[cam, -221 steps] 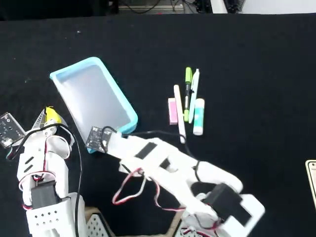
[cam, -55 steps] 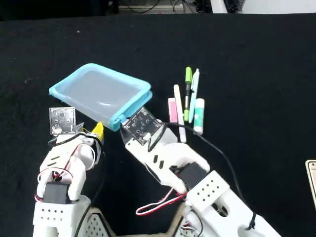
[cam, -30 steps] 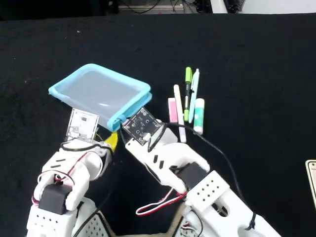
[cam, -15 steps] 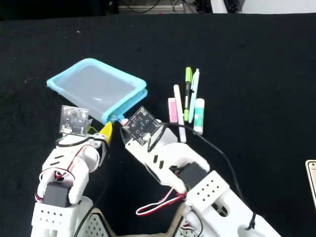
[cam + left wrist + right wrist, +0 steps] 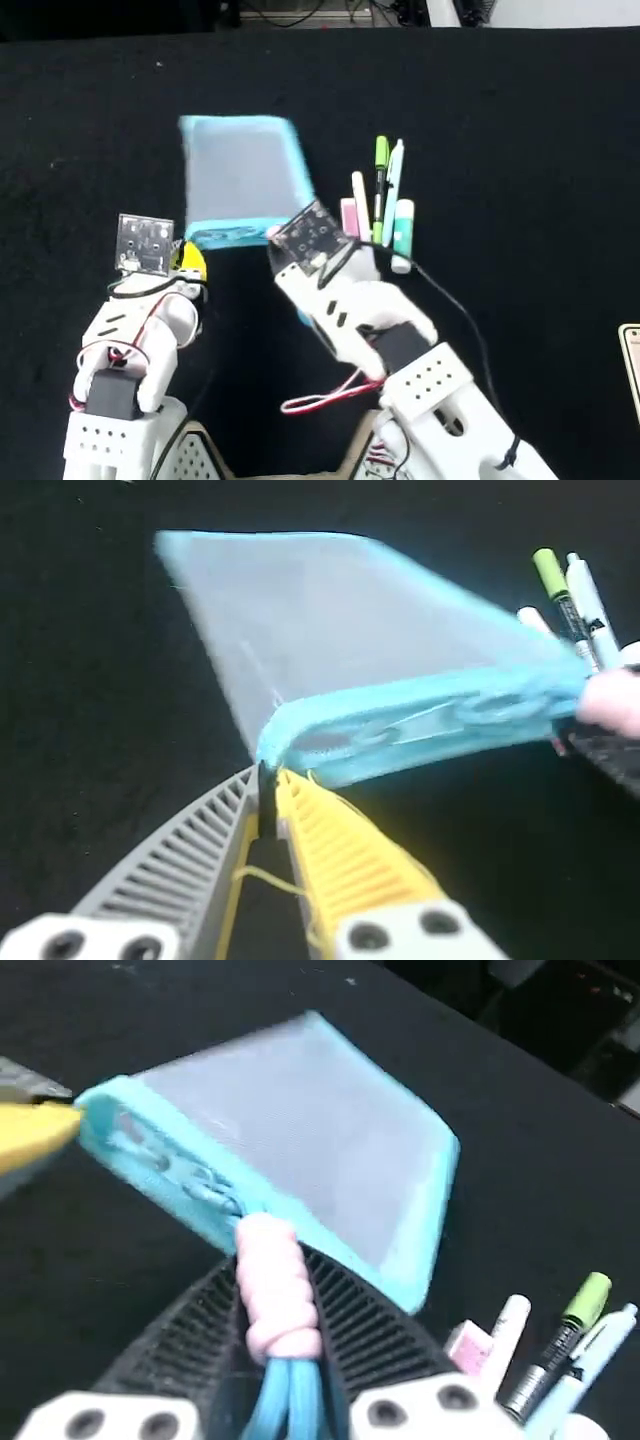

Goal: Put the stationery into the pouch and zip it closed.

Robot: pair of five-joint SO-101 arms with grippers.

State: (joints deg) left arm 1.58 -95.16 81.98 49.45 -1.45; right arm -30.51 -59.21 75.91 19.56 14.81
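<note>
Near edge held up off black tabletop [image 5: 520,150], just beside the row of stationery [image 5: 380,200]: blue pouch [image 5: 243,170]. Pinched at one near corner by left fingers [image 5: 340,860]; clamped at the pink zipper pull [image 5: 267,1280] by right fingers [image 5: 370,1330].

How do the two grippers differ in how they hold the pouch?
The left gripper has a yellow and a grey finger; the right gripper has black ones. The left pinches the pouch at a corner; the right clamps a pink tab at its edge. Both are shut on its near edge.
</note>
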